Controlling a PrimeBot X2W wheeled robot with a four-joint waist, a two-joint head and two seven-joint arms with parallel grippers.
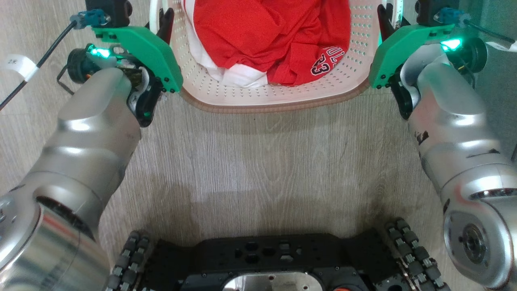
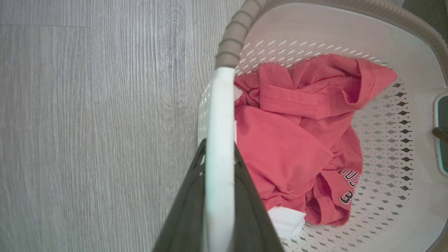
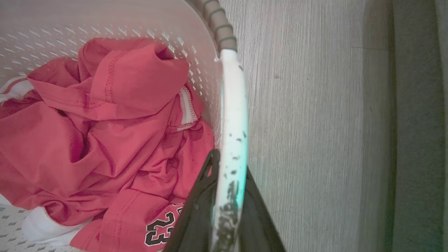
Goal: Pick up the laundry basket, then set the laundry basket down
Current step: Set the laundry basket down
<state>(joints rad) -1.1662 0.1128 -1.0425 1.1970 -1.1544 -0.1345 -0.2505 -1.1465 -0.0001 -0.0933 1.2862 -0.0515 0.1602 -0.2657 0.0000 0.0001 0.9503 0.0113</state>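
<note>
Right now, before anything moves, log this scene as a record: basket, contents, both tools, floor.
laundry basket: cream perforated plastic, brown woven-look rim, between the two arms
contents: red jersey with black-and-white number, lying over a white garment
left tool: fingers closed on the left white handle
right tool: fingers closed on the right white handle, which is dark-flecked
floor: grey wood-look planks
lifted or resting: cannot tell

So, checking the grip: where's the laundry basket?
The laundry basket sits top centre in the head view, gripped at either side by the left gripper and right gripper.
</note>
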